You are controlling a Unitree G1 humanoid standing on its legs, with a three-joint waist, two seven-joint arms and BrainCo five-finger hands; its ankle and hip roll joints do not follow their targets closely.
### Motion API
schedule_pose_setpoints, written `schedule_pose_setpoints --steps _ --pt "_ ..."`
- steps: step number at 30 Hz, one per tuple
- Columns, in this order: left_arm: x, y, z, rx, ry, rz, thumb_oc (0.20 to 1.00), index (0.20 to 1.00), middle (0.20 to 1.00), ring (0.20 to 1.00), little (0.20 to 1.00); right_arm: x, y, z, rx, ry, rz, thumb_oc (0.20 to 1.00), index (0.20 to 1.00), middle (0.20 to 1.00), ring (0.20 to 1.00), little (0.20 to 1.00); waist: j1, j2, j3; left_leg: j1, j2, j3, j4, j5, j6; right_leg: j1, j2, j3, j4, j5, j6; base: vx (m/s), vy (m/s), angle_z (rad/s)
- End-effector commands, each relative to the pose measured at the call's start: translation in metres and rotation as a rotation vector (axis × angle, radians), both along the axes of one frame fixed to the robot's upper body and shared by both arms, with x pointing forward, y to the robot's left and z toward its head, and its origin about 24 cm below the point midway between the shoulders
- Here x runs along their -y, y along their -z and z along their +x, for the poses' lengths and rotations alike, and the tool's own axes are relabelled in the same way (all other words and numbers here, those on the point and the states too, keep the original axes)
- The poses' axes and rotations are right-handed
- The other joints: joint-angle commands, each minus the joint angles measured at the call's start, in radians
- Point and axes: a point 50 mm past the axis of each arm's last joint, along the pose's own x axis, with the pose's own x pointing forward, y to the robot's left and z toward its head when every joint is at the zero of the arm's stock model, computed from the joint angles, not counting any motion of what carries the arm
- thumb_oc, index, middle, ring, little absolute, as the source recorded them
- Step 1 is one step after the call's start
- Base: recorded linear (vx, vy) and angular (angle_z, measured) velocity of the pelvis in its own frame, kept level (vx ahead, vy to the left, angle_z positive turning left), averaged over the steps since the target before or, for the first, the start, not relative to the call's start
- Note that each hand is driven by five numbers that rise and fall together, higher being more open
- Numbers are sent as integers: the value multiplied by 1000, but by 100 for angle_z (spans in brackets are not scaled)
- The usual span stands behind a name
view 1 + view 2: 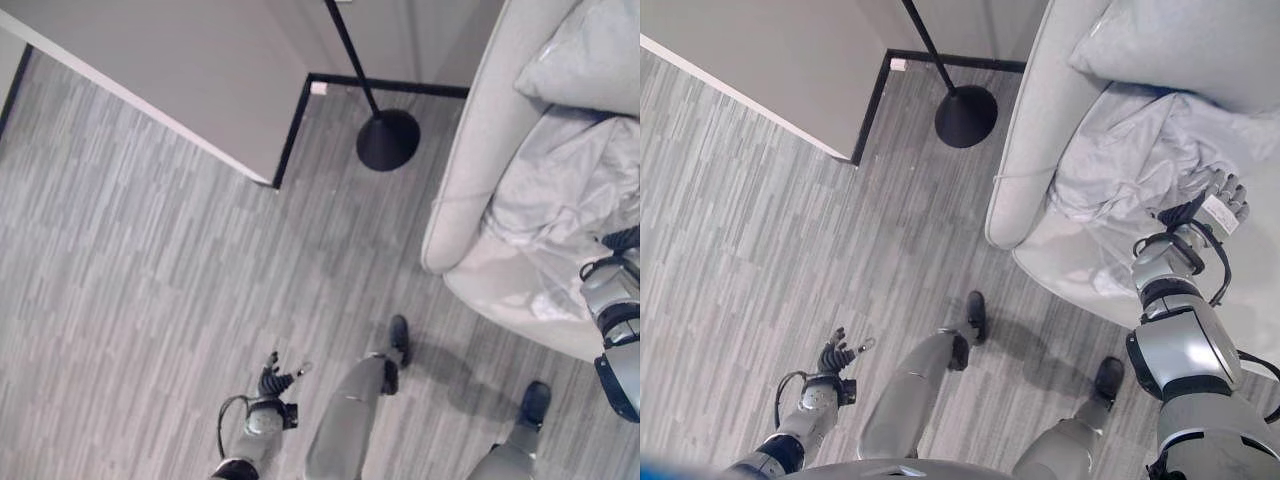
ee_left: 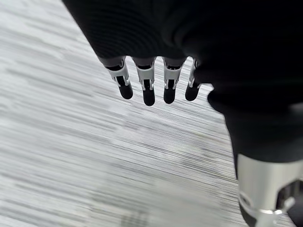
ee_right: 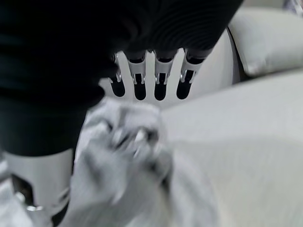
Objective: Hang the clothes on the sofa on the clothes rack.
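sofa: the pale sofa [image 1: 1040,130] fills the right side; its rounded arm and seat edge bound the reach on that side.
floor: the grey striped floor [image 1: 130,300] lies open to the left, wide room to turn and carry toward the rack.
wall: a pale wall corner [image 1: 200,80] juts in beside the rack, so the approach there narrows.
clothes: the crumpled light grey clothes [image 1: 1130,170] lie on the sofa seat, below a cushion [image 1: 1180,45].
rack: the clothes rack [image 1: 965,115] shows a round black base and thin pole, just beside the sofa arm.
right hand: the right hand [image 1: 1218,200] hovers over the clothes with fingers straight and apart, clamped on nothing.
step: I judge it should lower and gather a thick fold, not a loose edge.
left hand: the left hand [image 1: 835,358] hangs low over the floor, fingers relaxed and spread.
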Motion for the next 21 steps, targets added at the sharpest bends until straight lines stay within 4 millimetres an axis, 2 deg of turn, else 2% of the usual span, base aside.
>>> schedule_pose_setpoints --steps 1,6,8,9,10,13,14,17,18,19,20,21 --pt "-10 -8 2 52 -16 -13 1000 1000 1000 1000 1000 13 -42 3 135 -36 21 1000 1000 1000 1000 1000 19 6 21 -204 69 -72 167 -37 -121 60 -43 -42 33 57 -15 5 52 6" --pt "-4 -14 8 94 3 -38 1000 1000 1000 1000 1000 12 -45 7 190 -61 145 1000 1000 1000 1000 1000 22 14 38 -249 64 -63 206 -53 -117 50 -48 -49 29 61 -14 7 47 8" --pt "-8 -13 8 90 -15 -45 1000 1000 1000 1000 1000 1 -32 14 132 -135 208 1000 1000 1000 1000 1000 19 3 53 -271 69 -59 228 -62 -114 46 -49 -55 27 65 -14 3 3 -2" --pt "-8 -13 8 90 -15 -45 1000 1000 1000 1000 1000 1 -32 14 132 -136 208 827 827 827 827 827 19 3 52 -271 69 -59 228 -62 -114 45 -49 -55 27 64 -14 2 -2 -10" --pt "-10 -13 5 92 -23 -58 1000 1000 1000 1000 1000 -6 -19 17 67 -194 259 200 200 200 200 200 13 -7 57 -282 69 -56 240 -66 -113 43 -47 -57 30 64 -16 -1 -3 -12" --pt "-13 -14 3 99 -40 -68 1000 1000 1000 1000 1000 -9 -9 17 12 -206 255 200 200 200 200 200 6 -17 61 -290 71 -55 245 -67 -112 41 -45 -61 33 62 -18 -6 -11 -8" --pt "-17 -13 1 96 -61 -74 1000 1000 1000 1000 1000 -14 4 16 12 -216 335 200 200 200 200 200 -1 -27 64 -295 77 -58 253 -68 -112 42 -38 -59 35 59 -20 -11 -29 -5" --pt "-20 -12 -1 82 -77 -63 1000 1000 1000 1000 1000 -17 15 14 49 -184 428 200 200 200 200 200 -8 -38 65 -289 81 -57 251 -69 -113 44 -33 -57 38 55 -22 -11 -27 -1" --pt "-23 -10 -2 62 -93 -45 1000 1000 1000 1000 1000 -24 31 12 48 -174 490 200 200 200 200 200 -15 -48 62 -282 86 -59 249 -69 -114 47 -27 -52 42 49 -25 0 0 0" --pt "-24 -10 -2 61 -93 -44 1000 1000 1000 1000 1000 -24 31 12 48 -174 491 200 200 200 200 200 -15 -49 62 -281 85 -59 249 -69 -114 47 -27 -52 43 49 -25 -17 -44 -3" --pt "-26 -7 -4 45 -109 -33 1000 1000 1000 1000 1000 -31 42 11 56 -171 543 200 200 200 200 200 -22 -55 59 -276 88 -60 248 -69 -115 49 -23 -50 45 45 -26 -22 -50 -5" --pt "-30 -3 -7 13 -138 -8 1000 1000 1000 1000 1000 -43 61 8 87 -156 645 200 200 200 200 200 -35 -67 53 -258 95 -65 241 -69 -117 54 -14 -45 52 37 -30 -32 -72 -6"
